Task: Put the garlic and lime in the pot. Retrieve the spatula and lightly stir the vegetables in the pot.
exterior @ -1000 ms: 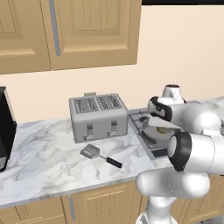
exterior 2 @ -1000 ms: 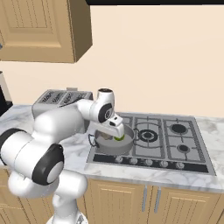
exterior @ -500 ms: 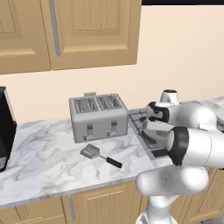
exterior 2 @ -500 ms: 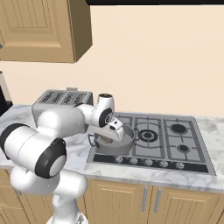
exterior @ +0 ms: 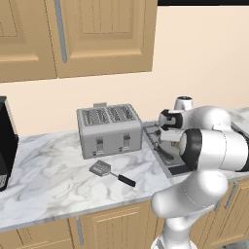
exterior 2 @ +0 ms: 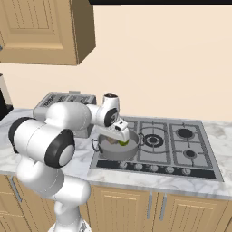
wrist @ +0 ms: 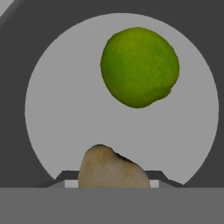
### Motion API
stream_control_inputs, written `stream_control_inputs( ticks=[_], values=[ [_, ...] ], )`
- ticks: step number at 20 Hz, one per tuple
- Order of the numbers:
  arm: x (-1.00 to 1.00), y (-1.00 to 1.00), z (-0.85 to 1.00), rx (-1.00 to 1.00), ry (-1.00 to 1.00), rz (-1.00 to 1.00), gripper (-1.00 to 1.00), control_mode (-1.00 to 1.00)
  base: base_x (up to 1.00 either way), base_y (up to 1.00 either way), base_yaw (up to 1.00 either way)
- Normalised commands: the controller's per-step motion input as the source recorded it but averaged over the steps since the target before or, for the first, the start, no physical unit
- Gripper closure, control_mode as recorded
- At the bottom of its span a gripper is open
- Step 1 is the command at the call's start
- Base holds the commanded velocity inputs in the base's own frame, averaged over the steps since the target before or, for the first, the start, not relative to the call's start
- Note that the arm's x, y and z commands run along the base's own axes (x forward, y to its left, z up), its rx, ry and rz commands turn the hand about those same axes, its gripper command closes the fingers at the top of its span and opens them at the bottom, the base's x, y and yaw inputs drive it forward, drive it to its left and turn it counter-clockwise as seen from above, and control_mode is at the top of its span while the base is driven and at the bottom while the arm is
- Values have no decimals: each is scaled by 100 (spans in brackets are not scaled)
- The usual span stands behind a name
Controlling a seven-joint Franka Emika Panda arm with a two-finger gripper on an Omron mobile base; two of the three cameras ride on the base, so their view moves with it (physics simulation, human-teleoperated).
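While the gripper (exterior 2: pixel 121 136) hangs low over the wide grey metal pot (exterior 2: pixel 108 152), both vegetables sit inside it.
Bright green lime (wrist: pixel 140 66) lies on the pot floor; tan garlic lump (wrist: pixel 113 170) sits at the fingertips, whether gripped I cannot tell. Slotted grey black-handled spatula (exterior: pixel 111 173) lies well left on the marble counter (exterior: pixel 44 180), before the toaster (exterior: pixel 109 129), handle pointing toward the hob.

1 lime (wrist: pixel 140 66), 1 garlic (wrist: pixel 113 170), 1 pot (exterior 2: pixel 118 146). 1 spatula (exterior: pixel 111 173), 1 toaster (exterior: pixel 110 129), 1 hob (exterior 2: pixel 176 147).
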Motion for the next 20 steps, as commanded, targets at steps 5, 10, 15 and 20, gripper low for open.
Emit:
stream_control_inputs(
  ticks=[5,10,15,20],
  values=[
    [1,0,0,0,0,0,100,-100,0,0,0],
    [2,0,-26,0,1,0,100,-100,0,0,0],
    [1,0,-12,0,0,0,100,-100,0,0,0],
    [0,0,0,0,0,0,-100,-100,0,0,0]
  ],
)
